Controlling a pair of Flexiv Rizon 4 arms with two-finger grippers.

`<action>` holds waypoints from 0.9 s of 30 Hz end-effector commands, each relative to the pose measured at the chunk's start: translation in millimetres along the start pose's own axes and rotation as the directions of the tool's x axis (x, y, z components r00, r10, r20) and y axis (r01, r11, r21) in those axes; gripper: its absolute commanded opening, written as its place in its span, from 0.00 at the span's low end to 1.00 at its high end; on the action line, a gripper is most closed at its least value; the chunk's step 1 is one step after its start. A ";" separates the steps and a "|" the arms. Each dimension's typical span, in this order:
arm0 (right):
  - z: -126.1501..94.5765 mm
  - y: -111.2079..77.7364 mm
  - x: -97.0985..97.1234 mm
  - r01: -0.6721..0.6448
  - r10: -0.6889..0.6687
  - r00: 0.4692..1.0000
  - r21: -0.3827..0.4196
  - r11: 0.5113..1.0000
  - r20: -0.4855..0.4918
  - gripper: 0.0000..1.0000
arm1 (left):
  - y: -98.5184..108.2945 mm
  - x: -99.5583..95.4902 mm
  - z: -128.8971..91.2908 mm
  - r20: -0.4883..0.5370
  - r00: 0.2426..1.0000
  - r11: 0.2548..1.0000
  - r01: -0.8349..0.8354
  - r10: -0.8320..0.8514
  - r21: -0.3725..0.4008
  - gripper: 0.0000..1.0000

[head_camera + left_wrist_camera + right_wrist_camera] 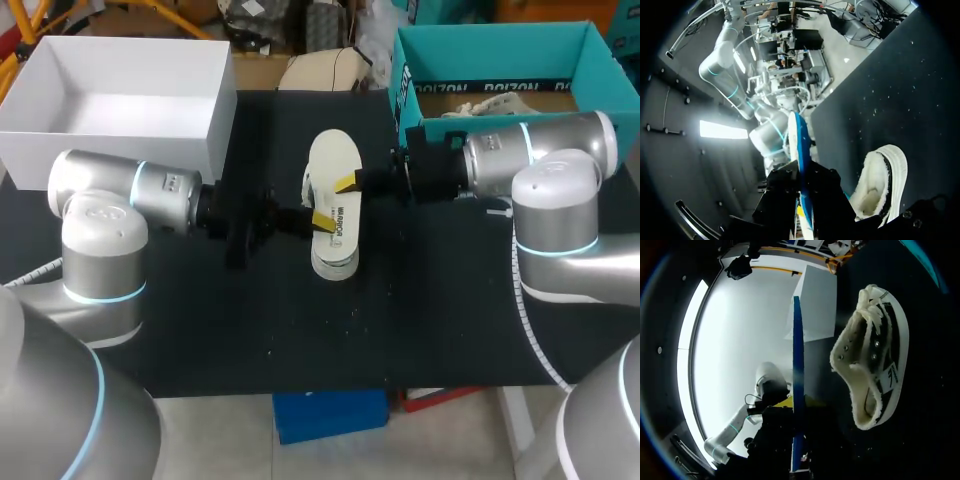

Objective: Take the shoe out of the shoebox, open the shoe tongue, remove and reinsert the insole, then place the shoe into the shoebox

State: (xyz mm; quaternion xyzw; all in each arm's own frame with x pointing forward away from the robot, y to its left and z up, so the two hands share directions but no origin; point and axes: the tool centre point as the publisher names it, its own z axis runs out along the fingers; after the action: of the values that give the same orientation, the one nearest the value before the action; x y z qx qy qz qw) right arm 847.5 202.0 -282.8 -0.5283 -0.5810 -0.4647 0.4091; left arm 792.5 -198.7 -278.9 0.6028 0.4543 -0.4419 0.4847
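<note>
Head view: left claw (pixel 320 220) and right claw (pixel 348 183) are both clamped on the insole (pixel 333 165), with the shoe (pixel 335 262) right under them. Left wrist: the insole (pixel 799 150) sits edge-on between the fingers, shoe (pixel 880 185) beside the claw. Right wrist: same deal, shoe (pixel 872 355) beside it. My worry is uneven pulling buckling the floppy insole, so it misses the opening.

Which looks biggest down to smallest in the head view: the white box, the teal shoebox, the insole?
1. white box and teal shoebox: roughly alike. The shoebox is partly covered by the right arm and cut by the view's edge, so I won't rank them.
2. insole: clearly smallest.
</note>
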 end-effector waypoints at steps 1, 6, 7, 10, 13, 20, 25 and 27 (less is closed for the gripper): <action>1.0 -0.5 -0.1 0.000 0.000 1.000 -0.002 1.000 0.001 0.00 | 1.8 -1.1 1.6 -0.291 0.950 0.993 0.106 -0.115 -0.045 1.00; 1.0 -0.5 -0.1 0.000 0.000 1.000 -0.002 1.000 0.001 0.00 | -3.9 -17.5 -22.5 -0.647 0.728 0.973 0.188 -0.228 -0.132 1.00; 1.0 -0.5 -0.1 0.000 0.000 1.000 -0.002 1.000 0.001 0.00 | -6.7 -22.5 -29.4 -0.689 0.677 0.966 0.203 -0.258 -0.161 1.00; 1.0 -0.5 -0.1 0.000 0.000 1.000 -0.002 1.000 0.001 0.00 | -13.4 -35.4 -47.9 -0.805 0.490 0.938 0.259 -0.334 -0.232 1.00; 1.0 -0.5 -0.1 0.000 0.000 1.000 -0.002 1.000 0.001 0.00 | -17.1 -45.9 -54.5 -0.890 0.256 0.909 0.288 -0.376 -0.301 1.00; 1.0 -0.5 -0.1 0.000 0.000 1.000 -0.002 1.000 0.001 0.00 | -10.8 -56.8 -23.6 -0.931 0.088 0.895 0.319 -0.355 -0.312 1.00; 1.0 -0.5 -0.1 0.000 0.000 1.000 -0.002 1.000 0.001 0.00 | -1.2 -54.3 -5.8 -0.949 -0.015 0.907 0.289 -0.316 -0.307 1.00; 1.0 -0.5 -0.1 0.000 0.000 1.000 -0.002 1.000 0.001 0.00 | 0.8 -53.9 -2.8 -0.952 -0.055 0.910 0.281 -0.302 -0.306 1.00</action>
State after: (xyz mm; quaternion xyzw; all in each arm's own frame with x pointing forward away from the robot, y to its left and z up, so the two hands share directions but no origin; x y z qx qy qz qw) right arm 847.4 201.6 -282.3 -0.5284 -0.5815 -0.4641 0.4090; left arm 773.9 -180.7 -218.5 0.6068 0.6673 -0.3083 0.3025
